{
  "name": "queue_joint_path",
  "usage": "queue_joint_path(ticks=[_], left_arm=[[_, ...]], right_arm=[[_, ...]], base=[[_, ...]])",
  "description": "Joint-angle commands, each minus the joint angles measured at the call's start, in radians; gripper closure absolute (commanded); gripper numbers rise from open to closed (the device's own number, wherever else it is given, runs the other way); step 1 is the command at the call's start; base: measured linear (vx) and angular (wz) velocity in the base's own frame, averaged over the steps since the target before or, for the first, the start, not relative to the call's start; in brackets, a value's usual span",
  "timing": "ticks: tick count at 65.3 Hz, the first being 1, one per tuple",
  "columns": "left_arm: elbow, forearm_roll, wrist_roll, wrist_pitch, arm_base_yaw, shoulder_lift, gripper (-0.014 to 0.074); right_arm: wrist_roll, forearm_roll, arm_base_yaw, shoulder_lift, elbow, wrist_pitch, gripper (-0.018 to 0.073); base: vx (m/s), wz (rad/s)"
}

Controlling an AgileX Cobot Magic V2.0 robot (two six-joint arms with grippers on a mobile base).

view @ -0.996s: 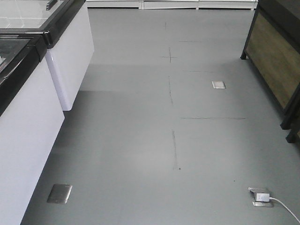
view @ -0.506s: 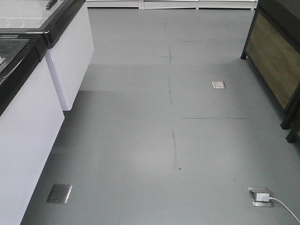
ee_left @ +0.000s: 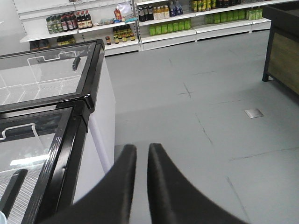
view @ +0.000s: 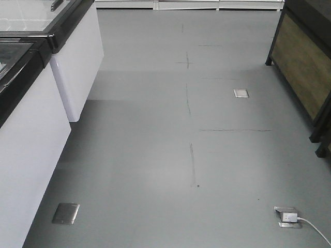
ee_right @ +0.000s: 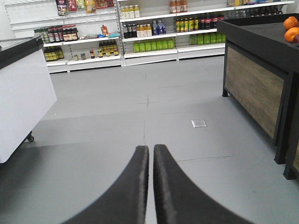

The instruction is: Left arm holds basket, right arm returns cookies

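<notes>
The left fingers [ee_left: 122, 182] sit nearly pressed together with only a thin slit between them, gripping nothing, above grey floor [ee_left: 210, 93] beside a glass-topped freezer [ee_left: 70, 100]. The right fingers [ee_right: 135, 186] are likewise closed on nothing, pointing down an aisle toward stocked shelves [ee_right: 149, 32]. Oranges [ee_right: 292, 28] lie on a dark stand [ee_right: 254, 84] at right. Basket and cookies are out of view.

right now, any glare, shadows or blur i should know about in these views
Front view: soft even light, a pale sheen on the floor, a dim band beside the white freezer. Left wrist view: a bright reflection on the glass lid; the left gripper is a dark featureless shape. Right wrist view: shelves readable, the right gripper equally dark.
</notes>
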Motion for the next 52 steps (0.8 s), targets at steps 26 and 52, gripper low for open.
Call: queue_joint_path(ticks=[26, 52], left_arm=[[-0.029, -0.009, -0.011, -0.109, 0.002, -0.009, -0.0010], [-0.029, -0.008, -0.089, -0.150, 0.002, -0.009, 0.0001]], right_arm=[[-0.006, -0.011, -0.007, -0.013, 0.018, -0.072, 0.0562], [-0.006, -0.011, -0.007, -0.013, 0.018, -0.072, 0.0562]], base=[[0.00, 0.00], [0.00, 0.00]])
